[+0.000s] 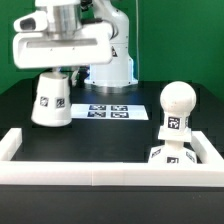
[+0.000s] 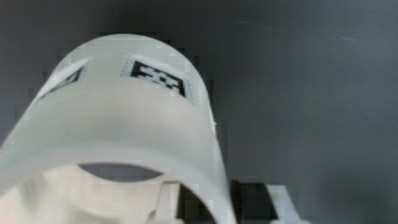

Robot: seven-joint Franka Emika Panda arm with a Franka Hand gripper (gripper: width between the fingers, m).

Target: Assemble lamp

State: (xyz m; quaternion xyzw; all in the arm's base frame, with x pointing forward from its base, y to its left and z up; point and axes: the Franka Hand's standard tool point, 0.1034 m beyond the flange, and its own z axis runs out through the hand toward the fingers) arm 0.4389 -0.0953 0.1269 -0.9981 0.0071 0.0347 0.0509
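black table [image 1: 110, 135], green backdrop [image 1: 185, 40]

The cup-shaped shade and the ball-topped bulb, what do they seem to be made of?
The shade looks like white plastic with a smooth, slightly satin finish: the wrist view shows soft highlights and a thin, faintly translucent wall. The bulb seems the same white plastic, its ball evenly matte. Both carry black-and-white square tags, apparently printed stickers; that cannot be confirmed.
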